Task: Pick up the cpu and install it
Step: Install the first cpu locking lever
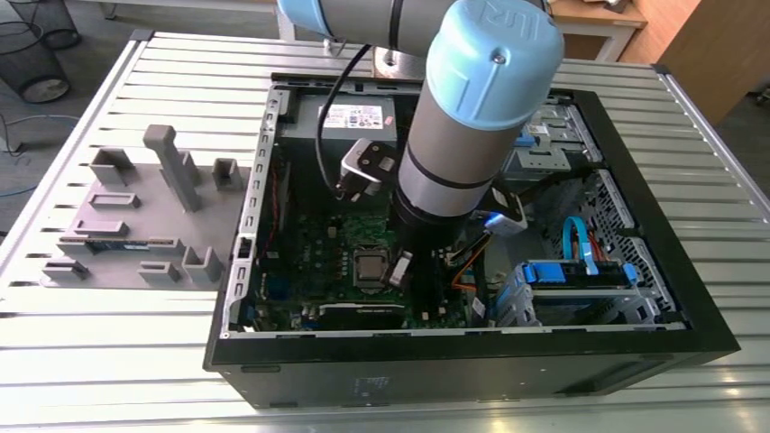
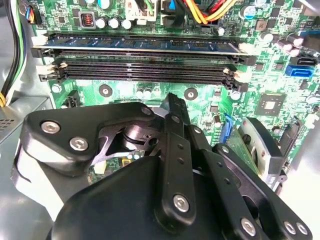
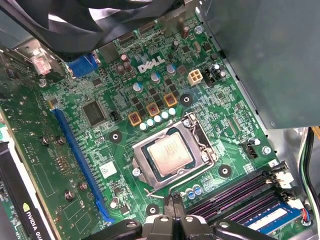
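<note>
We are finding the gripper (image 3: 172, 204) with its fingers drawn together to a narrow tip, gripping nothing. It is poised close over the motherboard (image 3: 85, 150), just beside the socket (image 3: 197, 131); we cannot tell whether the tip is touching the board. The cpu (image 3: 170, 152) is lying flat inside that socket, metal top upward, apart from the fingers. In the first wrist view the picture's edge is cutting off most of the gripper. In the second wrist view the black linkage (image 2: 175, 160) is covering the board beneath it. In the exterior view the tip of the fingers is showing below the arm.
</note>
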Controlling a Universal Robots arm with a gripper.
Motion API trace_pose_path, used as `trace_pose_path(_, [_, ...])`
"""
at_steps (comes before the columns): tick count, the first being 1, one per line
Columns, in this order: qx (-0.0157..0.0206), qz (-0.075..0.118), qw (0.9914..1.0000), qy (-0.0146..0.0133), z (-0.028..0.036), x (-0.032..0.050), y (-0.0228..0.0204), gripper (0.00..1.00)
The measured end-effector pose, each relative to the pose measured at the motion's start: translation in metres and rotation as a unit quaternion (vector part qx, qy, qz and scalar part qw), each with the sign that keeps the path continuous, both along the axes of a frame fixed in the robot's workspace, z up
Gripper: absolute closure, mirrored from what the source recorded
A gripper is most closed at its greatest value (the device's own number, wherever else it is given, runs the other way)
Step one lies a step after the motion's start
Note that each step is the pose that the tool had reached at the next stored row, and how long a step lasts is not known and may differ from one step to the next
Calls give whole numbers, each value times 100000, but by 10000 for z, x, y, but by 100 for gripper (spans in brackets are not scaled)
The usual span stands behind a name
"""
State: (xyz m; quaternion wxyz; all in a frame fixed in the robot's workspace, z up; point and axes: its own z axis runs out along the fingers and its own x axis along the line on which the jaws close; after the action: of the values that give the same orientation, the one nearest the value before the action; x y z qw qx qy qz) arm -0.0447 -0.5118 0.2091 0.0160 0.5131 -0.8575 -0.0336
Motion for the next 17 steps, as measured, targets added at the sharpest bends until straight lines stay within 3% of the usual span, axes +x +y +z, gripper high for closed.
trace_pose_path(6, [-8, -1, 100000, -103, 0, -65, 8, 89])
trace_pose_path(11, [-5, -3, 99999, -494, 0, -170, 25, 89])
trace_pose_path(17, [-2, -24, 99997, -764, 0, -215, 153, 89])
